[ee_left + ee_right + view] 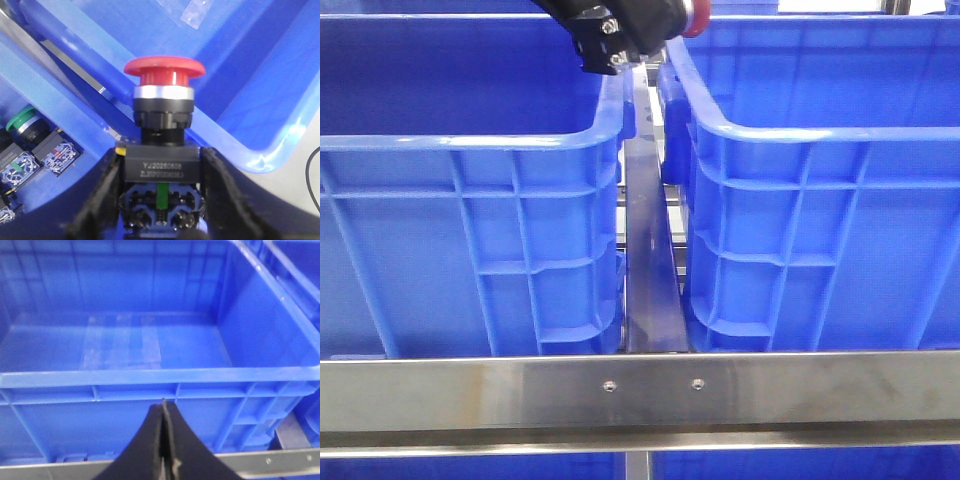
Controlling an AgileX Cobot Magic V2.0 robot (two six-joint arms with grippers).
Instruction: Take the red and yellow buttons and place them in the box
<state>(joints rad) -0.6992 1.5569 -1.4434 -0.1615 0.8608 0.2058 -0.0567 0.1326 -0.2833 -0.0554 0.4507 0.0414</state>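
Observation:
The red button (164,67) is a mushroom cap on a black switch body, and my left gripper (160,165) is shut on that body. In the front view my left gripper (665,25) hangs at the top, over the gap between the two blue crates. There the red button (698,17) pokes out over the left rim of the right-hand box (800,135). In the left wrist view the box (260,75) lies empty behind the cap. My right gripper (164,407) is shut on nothing, in front of an empty blue crate (150,376). The yellow button is out of view.
The left crate (470,140) holds a green button (22,117) and several switch blocks (55,152). A steel bar (650,250) runs between the crates, and a steel rail (640,390) crosses in front. White table (300,175) shows beyond the box corner.

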